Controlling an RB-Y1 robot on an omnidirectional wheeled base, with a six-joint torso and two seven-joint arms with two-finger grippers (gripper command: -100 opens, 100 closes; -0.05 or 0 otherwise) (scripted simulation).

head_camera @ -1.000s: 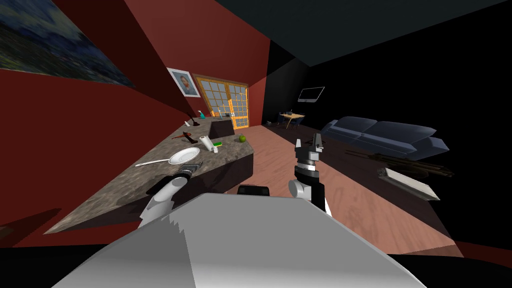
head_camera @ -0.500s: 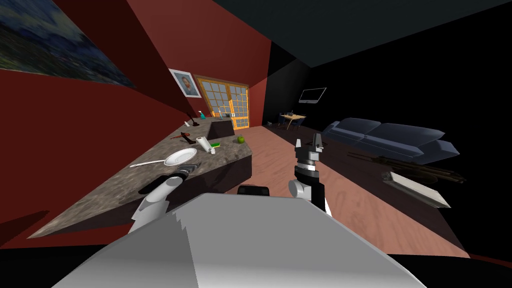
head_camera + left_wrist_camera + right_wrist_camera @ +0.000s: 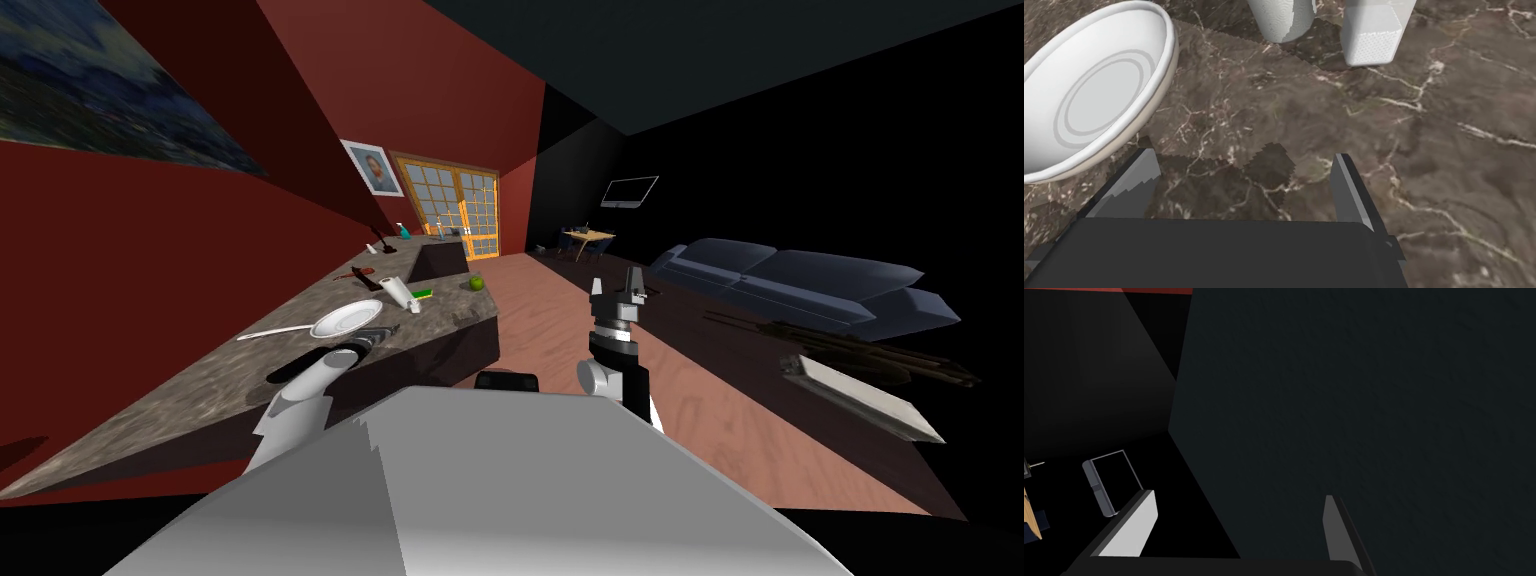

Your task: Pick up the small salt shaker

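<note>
My head camera has crept forward since a second ago, sliding the near end of the marble counter (image 3: 200,385) outward in view. My left gripper (image 3: 1244,155) hovers low over the counter, just beside the white plate (image 3: 1169,45), its fingers spread apart and empty. The small white salt shaker (image 3: 1374,35) sits beyond the plate, near a paper towel roll (image 3: 1281,17) and ahead of the fingers. My right gripper (image 3: 617,285), well away from the plate, hangs unchanged, fingers apart.
</note>
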